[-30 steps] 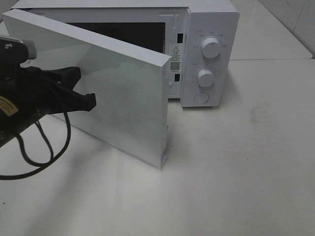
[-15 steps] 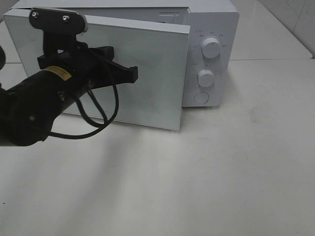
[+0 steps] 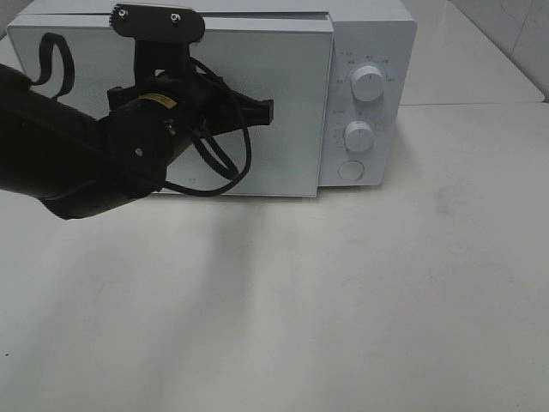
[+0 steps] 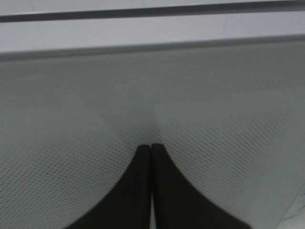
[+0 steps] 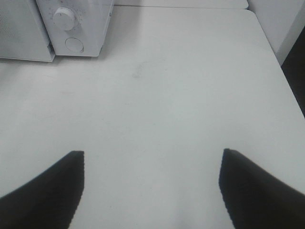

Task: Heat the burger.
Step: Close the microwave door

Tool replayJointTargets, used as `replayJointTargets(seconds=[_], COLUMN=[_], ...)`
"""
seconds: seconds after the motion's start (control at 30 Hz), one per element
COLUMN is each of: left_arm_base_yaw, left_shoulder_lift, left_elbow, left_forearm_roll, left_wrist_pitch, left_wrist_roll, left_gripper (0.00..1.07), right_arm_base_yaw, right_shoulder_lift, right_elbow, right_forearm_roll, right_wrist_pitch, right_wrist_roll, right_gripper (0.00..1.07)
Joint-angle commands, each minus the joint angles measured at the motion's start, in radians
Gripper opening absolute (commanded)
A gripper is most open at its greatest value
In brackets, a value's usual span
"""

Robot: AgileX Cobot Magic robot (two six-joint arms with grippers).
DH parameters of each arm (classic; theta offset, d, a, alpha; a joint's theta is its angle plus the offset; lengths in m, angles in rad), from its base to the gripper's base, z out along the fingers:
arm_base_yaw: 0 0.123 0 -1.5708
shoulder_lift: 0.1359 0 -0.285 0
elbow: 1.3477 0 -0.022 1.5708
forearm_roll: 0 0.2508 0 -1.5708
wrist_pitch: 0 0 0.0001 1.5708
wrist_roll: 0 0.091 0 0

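Note:
The burger is out of view in every frame. A white microwave [image 3: 364, 51] stands at the back of the table, and its door [image 3: 292, 129] lies almost flush against the body. My left gripper [image 3: 268, 110] is shut with nothing in it, its tips pressed against the door front. Up close in the left wrist view, the shut left gripper [image 4: 151, 145] meets the dotted door panel [image 4: 228, 143]. My right gripper [image 5: 152, 155] is open and empty above bare table, off to the right of the microwave [image 5: 76, 24]; it does not show in the exterior view.
Two round knobs [image 3: 368, 84] and a round button [image 3: 350, 170] sit on the microwave's right panel. The white table [image 3: 386, 300] spreads in front. The table's right edge [image 5: 281, 81] shows in the right wrist view.
The microwave door has swung from wide open to nearly closed. My left arm has moved right and back with it, its shut tips against the door.

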Motion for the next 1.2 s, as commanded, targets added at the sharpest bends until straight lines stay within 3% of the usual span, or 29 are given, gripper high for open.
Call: replayJointTargets(seconds=[0.03,0.17,0.33,0.77,1.2], left_arm_base_yaw=[0.001,0.004,0.004,0.071,-0.052], left_shoulder_lift=[0.021,0.037,0.077,0.099,0.099], left_elbow=[-0.042,-0.072,-0.146,-0.211,-0.208], left_forearm_roll=[-0.027,-0.037,-0.085,-0.085,-0.108], left_wrist_pitch=[-0.006,-0.004,-0.002,0.094,0.161], left_wrist_roll=[0.026,0.035,0.130,0.156,0.160], left_gripper=[0.00,0.00,0.00,0.00,0.00], right_arm_base_yaw=[-0.007,-0.007,-0.007,-0.007,-0.007], right_shoulder_lift=[-0.028,-0.028,-0.028,-0.028,-0.028], right_elbow=[-0.001,-0.001,-0.001,-0.001,-0.001], right_forearm_roll=[-0.002,-0.002,-0.002,-0.002,-0.002], right_wrist_pitch=[-0.007,-0.007,-0.007,-0.007,-0.007], right_wrist_roll=[0.007,0.007,0.007,0.007,0.007], right_gripper=[0.75,0.75,0.75,0.75,0.75])
